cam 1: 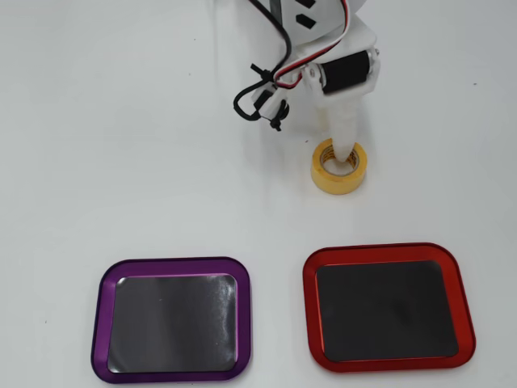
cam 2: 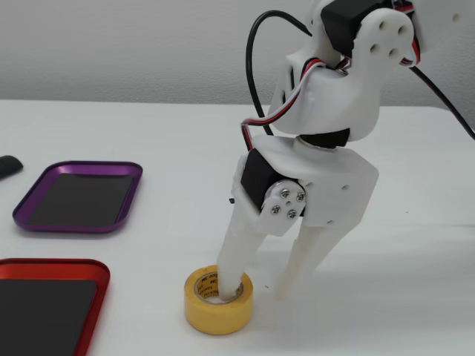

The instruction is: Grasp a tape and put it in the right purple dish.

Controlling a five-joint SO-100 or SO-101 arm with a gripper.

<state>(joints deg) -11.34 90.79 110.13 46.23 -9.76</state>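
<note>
My hand point(cam 2: 252, 293) is spread around the tape point(cam 2: 218, 300), one finger down inside its core, the other outside the roll's wall, not yet pinched on it; the tape sits flat on the tabletop point(cam 1: 121, 162), so I judge the grasp only begun and the lift, carry and drop all remain; in the overhead view the purple dish point(cam 1: 174, 268) lies well apart from the tape, below and to its left, holding nothing; the red dish point(cam 1: 388, 251), nearer the tape, is also bare.
</note>
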